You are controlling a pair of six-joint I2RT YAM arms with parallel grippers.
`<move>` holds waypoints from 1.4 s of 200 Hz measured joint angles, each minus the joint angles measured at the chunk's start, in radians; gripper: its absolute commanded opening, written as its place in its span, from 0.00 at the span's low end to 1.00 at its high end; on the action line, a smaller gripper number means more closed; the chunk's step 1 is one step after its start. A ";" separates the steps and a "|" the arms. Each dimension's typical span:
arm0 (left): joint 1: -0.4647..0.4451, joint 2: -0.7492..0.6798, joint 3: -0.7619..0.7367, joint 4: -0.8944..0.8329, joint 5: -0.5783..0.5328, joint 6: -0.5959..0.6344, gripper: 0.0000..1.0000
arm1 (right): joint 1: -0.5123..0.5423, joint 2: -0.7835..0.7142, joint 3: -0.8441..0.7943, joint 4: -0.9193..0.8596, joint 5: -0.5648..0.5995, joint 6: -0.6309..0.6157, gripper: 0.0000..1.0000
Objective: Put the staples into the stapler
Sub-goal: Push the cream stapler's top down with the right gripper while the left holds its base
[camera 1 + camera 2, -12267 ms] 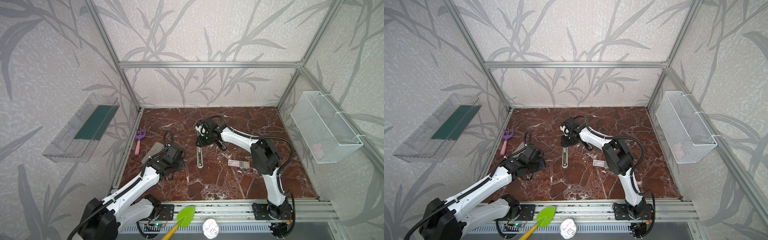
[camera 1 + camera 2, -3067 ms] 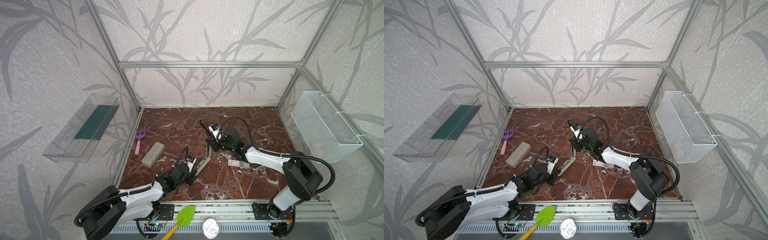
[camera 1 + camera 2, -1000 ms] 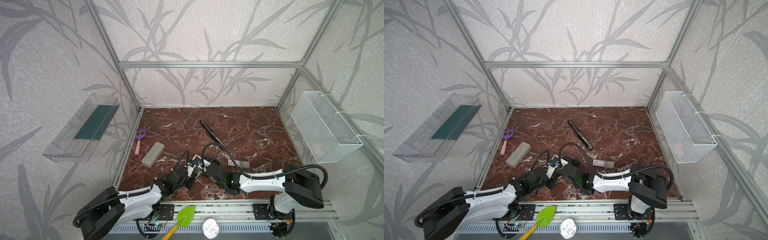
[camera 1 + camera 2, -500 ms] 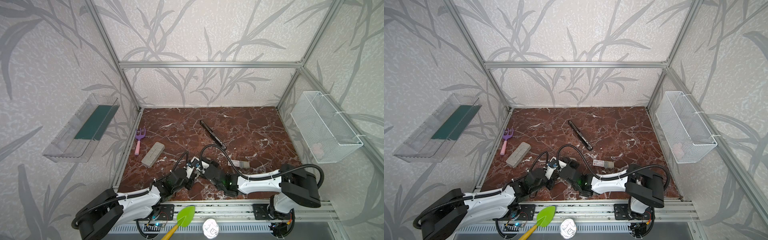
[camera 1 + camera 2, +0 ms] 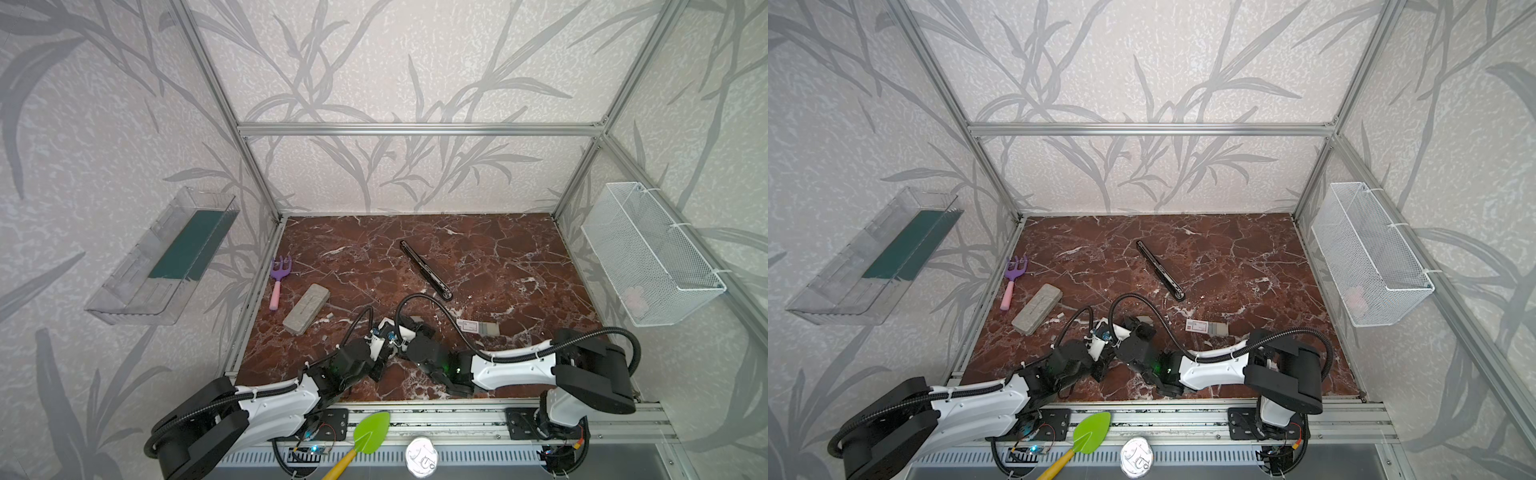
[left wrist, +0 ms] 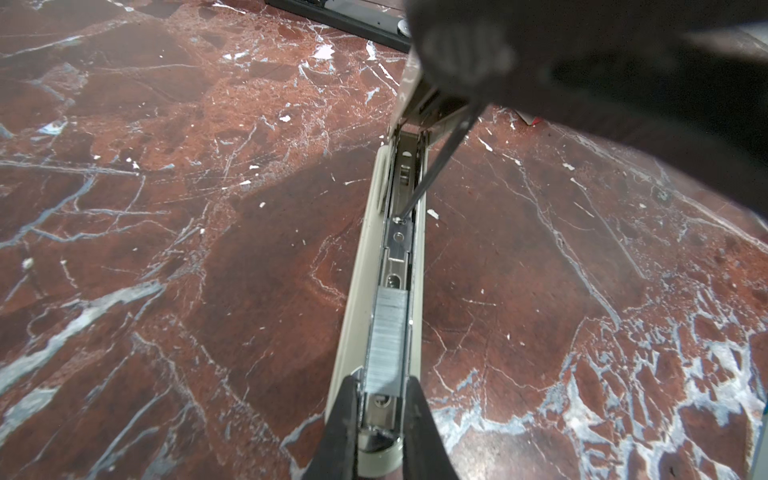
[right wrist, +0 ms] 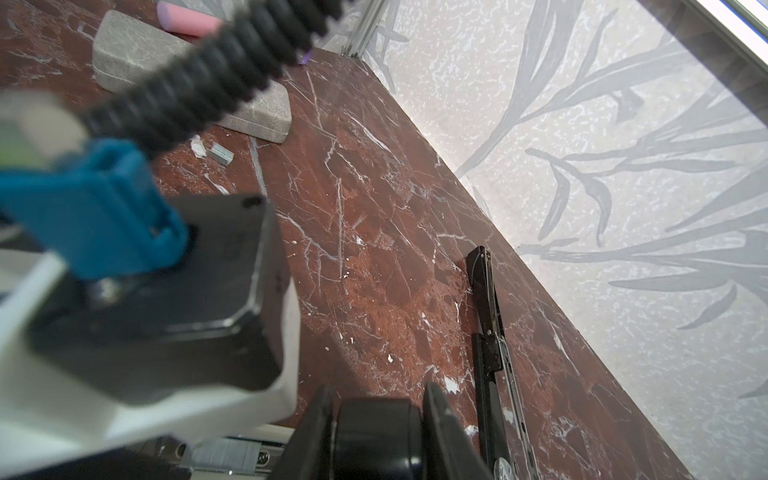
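Left wrist: L end effector (image 6: 380,380) tight on stapler (image 6: 357,270), R end effector (image 7: 378,399) tight on black lid (image 7: 374,436); label (image 5: 468,325) illegible.

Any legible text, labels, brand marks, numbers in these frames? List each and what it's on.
Nothing in any view can be read as text.
White staple box: a red mark and some dark print show in both top views, too small to read.
Round silver disc, nearest the camera: dark squiggles on its face, illegible.
Both wrist views: no lettering visible.
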 measured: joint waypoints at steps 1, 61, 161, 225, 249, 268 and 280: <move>0.000 0.001 0.000 0.001 0.000 0.000 0.00 | 0.000 0.001 0.000 0.001 0.001 0.000 0.26; 0.000 0.015 -0.015 0.047 -0.007 0.009 0.01 | 0.013 0.026 0.000 0.034 0.021 -0.024 0.26; -0.001 0.014 -0.015 0.067 -0.011 0.002 0.00 | 0.046 0.079 0.000 0.066 -0.039 0.016 0.46; 0.013 0.006 -0.023 0.061 -0.068 -0.012 0.00 | 0.089 0.088 0.000 0.115 -0.057 0.077 0.49; 0.013 0.002 -0.023 0.054 -0.077 -0.014 0.00 | 0.090 0.088 0.000 0.120 -0.041 0.085 0.51; 0.013 0.000 -0.021 0.048 -0.092 -0.017 0.00 | 0.090 0.085 0.000 0.114 -0.034 0.093 0.51; 0.013 0.000 -0.016 0.039 -0.103 -0.019 0.00 | 0.090 0.071 -0.006 0.101 -0.030 0.102 0.51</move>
